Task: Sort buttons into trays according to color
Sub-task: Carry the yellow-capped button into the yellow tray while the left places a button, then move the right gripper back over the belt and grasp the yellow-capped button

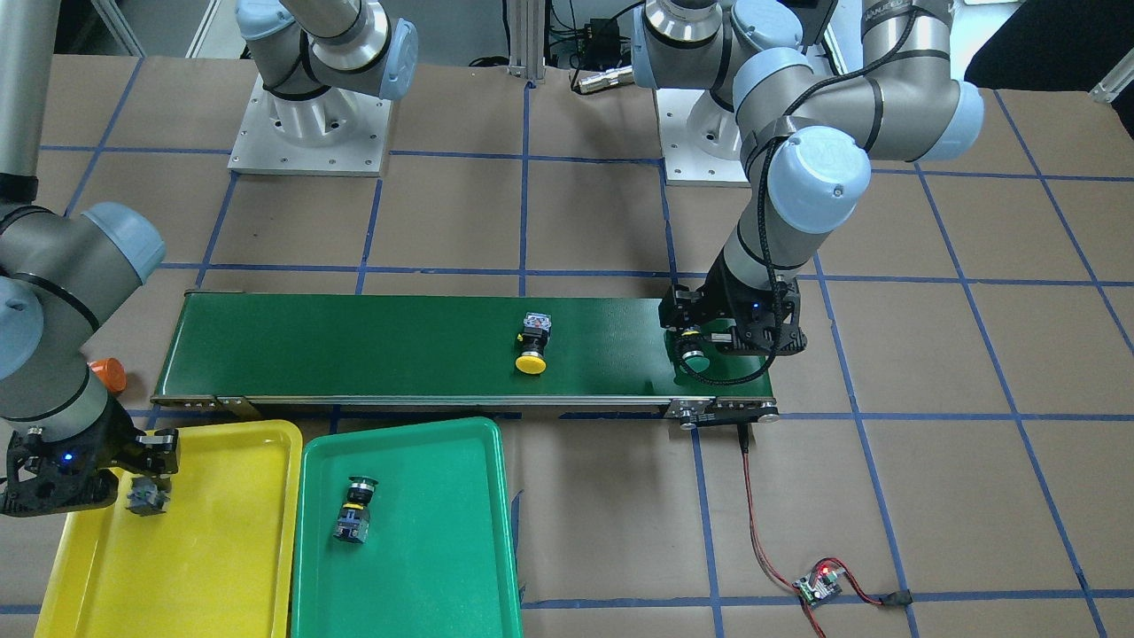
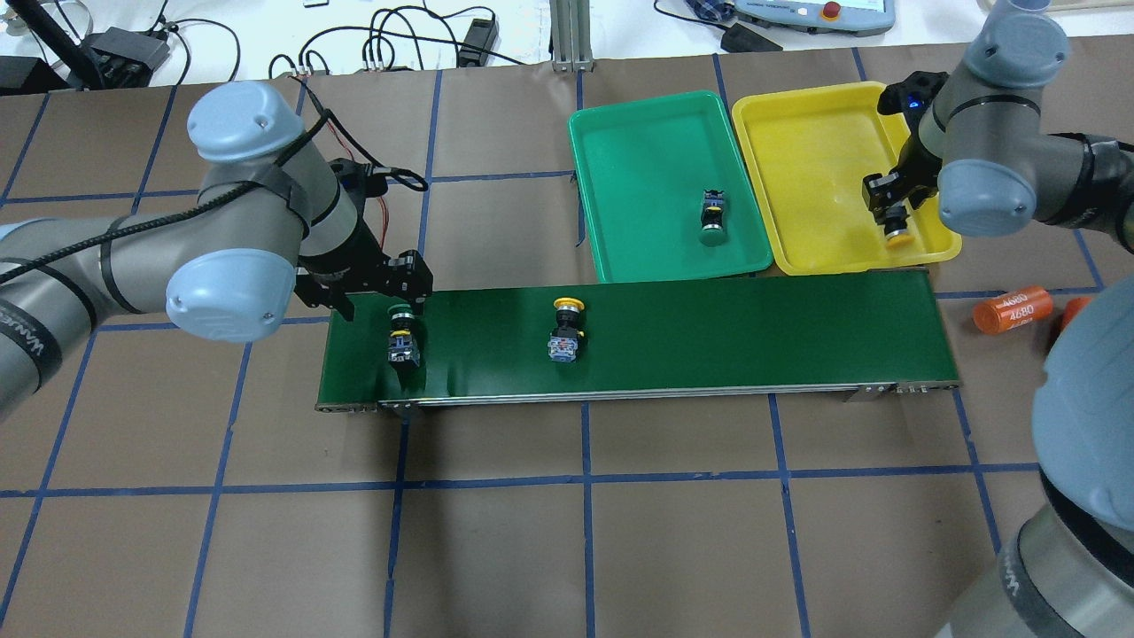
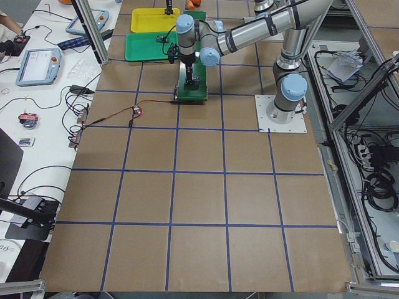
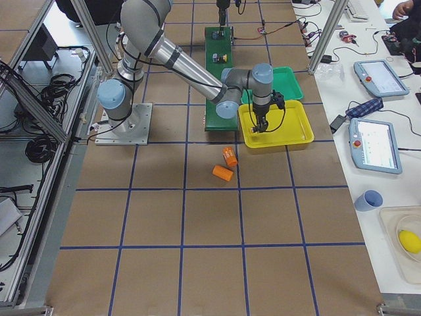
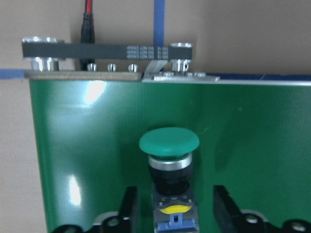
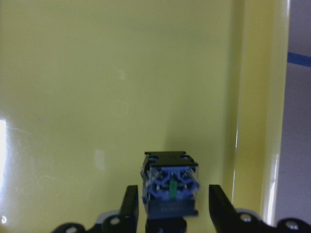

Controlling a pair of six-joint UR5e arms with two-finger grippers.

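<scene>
conveyor belt [image 2: 709, 346], robot's-left end: left gripper [image 5: 173, 213] straddles belt-end green button [image 2: 403, 337], fingers spread, gaps both sides | mid-belt yellow button [image 2: 567, 328] lies alone | green tray [image 2: 638, 151]: trayed green button [image 2: 711, 217] on its side | yellow tray [image 2: 815, 151]: right gripper [image 6: 174, 204] fingers apart around trayed yellow button [image 2: 897, 232], near the rim

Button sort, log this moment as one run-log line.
left gripper: open around green button on belt | right gripper: open around yellow button in yellow tray | green tray: other green button | mid-belt: other yellow button
</scene>
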